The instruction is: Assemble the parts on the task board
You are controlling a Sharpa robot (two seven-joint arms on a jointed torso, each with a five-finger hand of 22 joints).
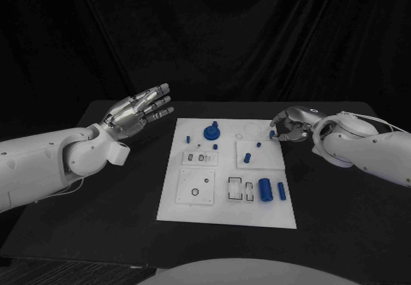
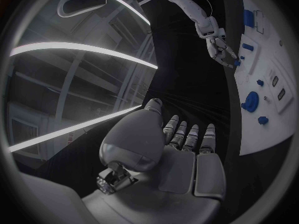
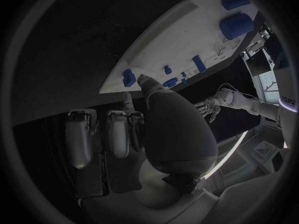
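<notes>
Left hand (image 1: 137, 111), silver, many-fingered, raised over the black desk (image 1: 103, 202) at about 10 o'clock from the white rectangular task board (image 1: 224, 209), well apart from its left edge; fingers straight and spread a little, nothing in it, same in the left wrist view (image 2: 181, 149). Task board lies mid-desk, long side running away from the robot. On it, going left to right: a square white plate with a small ring hole (image 1: 196, 186) at the board's 8 o'clock; a small white block with two slots (image 1: 201, 158) above that; a round blue knob-like part (image 1: 211, 130) standing at about 11 o'clock, with a small blue peg (image 1: 187, 139) just left of it and another small blue stub (image 1: 215, 146) just below; a white slotted holder (image 1: 240, 189) at about 5 o'clock; a short blue pin (image 1: 246, 158) lying on a raised white square near centre-right; a thick blue cylinder (image 1: 265, 189) and a thinner blue rod (image 1: 281, 190) side by side at about 4 o'clock, close but can't tell if touching. Right hand (image 1: 291, 126) at the board's far right corner, about 1 o'clock, fingers curled in narrow over the board edge, with a small blue piece (image 1: 272, 134) at its fingertips; not pinched yet. Right wrist view shows that same blue piece (image 3: 128, 77) right at the fingertips (image 3: 127, 102), at the board's edge.
</notes>
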